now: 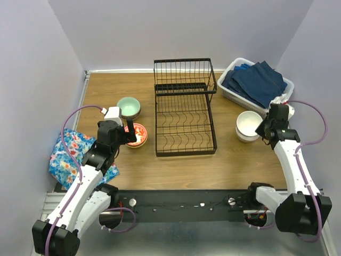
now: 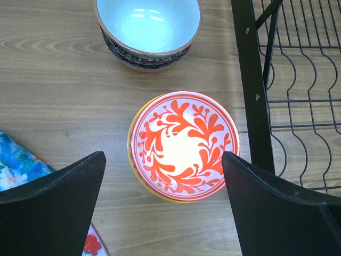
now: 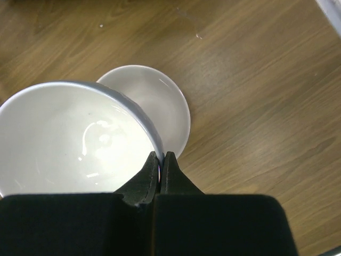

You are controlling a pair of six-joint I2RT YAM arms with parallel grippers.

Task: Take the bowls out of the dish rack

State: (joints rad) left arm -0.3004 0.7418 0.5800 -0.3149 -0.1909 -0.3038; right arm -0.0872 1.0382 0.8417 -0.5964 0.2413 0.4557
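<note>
Right of the bare dish rack [image 1: 185,86], the right gripper [image 3: 161,158] pinches the white bowl [image 3: 69,138] by its rim, best lowered level before release, while the left gripper [image 2: 162,160] gapes empty over the red-patterned bowl [image 2: 184,145].

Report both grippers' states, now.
Left gripper: open above the red-patterned bowl, holding nothing.
Right gripper: shut, pinching the rim of the white bowl.
</note>
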